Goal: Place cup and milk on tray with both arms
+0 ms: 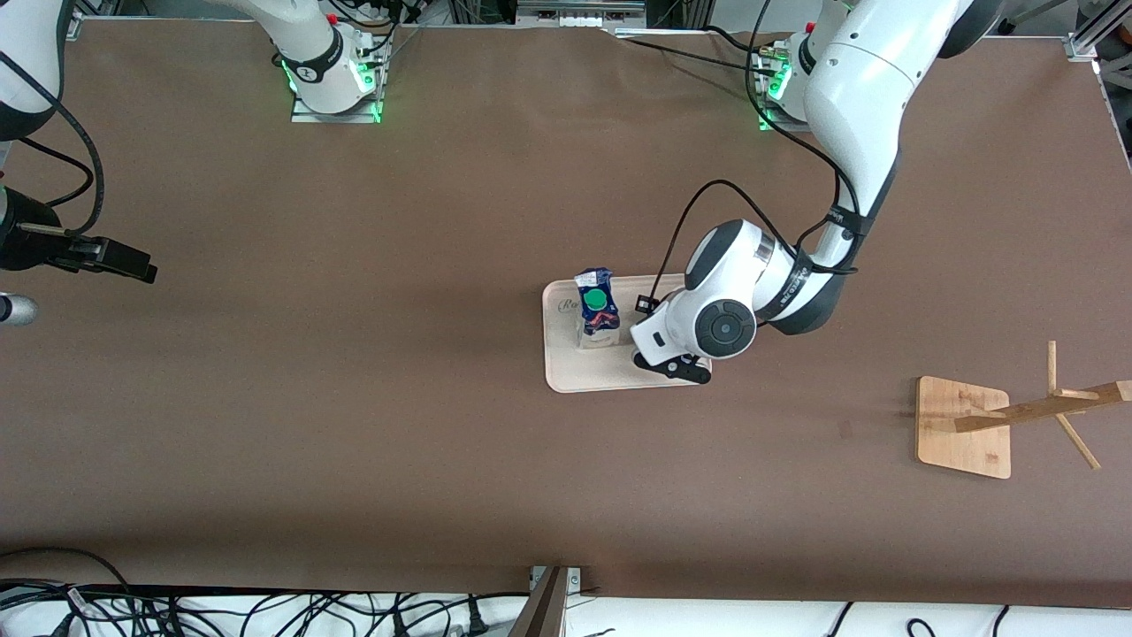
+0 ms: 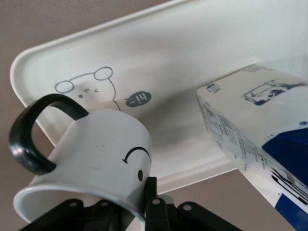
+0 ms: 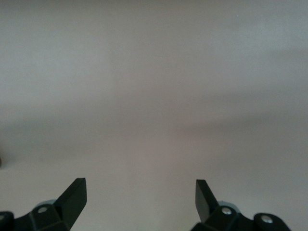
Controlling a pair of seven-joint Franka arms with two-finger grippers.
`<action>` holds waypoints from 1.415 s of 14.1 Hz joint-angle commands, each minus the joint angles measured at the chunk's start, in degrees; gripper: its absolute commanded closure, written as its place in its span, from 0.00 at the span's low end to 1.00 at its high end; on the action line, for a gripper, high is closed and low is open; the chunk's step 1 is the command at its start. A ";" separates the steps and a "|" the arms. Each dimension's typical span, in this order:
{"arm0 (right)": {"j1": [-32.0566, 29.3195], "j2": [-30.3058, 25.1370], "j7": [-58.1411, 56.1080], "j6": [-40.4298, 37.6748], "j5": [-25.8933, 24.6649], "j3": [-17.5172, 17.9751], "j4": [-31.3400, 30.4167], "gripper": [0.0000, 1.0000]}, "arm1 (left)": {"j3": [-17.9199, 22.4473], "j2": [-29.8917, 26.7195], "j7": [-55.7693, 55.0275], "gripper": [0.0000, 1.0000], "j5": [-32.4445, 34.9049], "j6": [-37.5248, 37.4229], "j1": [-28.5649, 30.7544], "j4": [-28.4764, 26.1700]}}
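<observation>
The cream tray [image 1: 584, 376] lies mid-table. The milk [image 1: 597, 310] stands on it, blue top and green cap up. My left gripper [image 1: 676, 366] is low over the tray's end toward the left arm, and my left arm hides the cup in the front view. In the left wrist view my left gripper [image 2: 142, 202] is shut on the rim of the white smiley cup [image 2: 96, 144]. The cup's black handle [image 2: 26, 134] is over the tray [image 2: 192, 62] by the bear drawing [image 2: 86, 84], with the milk [image 2: 250, 125] beside it. My right gripper [image 1: 124, 259] [image 3: 139, 188] is open, empty, waiting.
A wooden rack [image 1: 964, 425] with slanted pegs stands toward the left arm's end of the table, nearer to the front camera than the tray. A grey object [image 1: 16, 310] shows at the table's edge below my right gripper. Cables lie along the table's front edge.
</observation>
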 commanded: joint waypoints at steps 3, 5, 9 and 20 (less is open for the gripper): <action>-2.10 0.11 -2.04 -0.68 3.25 -0.55 0.52 0.00 | 0.63 1.77 0.89 0.00 -0.46 -1.12 -0.64 2.70; -3.07 -0.15 -2.84 -0.24 4.06 1.02 0.25 0.00 | 0.63 1.51 1.26 0.00 -0.63 -1.21 -0.46 2.70; -25.41 -4.10 -1.70 0.11 -7.77 30.99 0.52 0.00 | 1.15 0.55 1.43 0.00 -1.07 -1.47 0.24 2.70; -34.45 -8.40 3.30 4.67 -10.09 40.49 -4.65 0.00 | 2.56 -7.36 1.69 0.00 -1.16 -5.86 3.66 2.79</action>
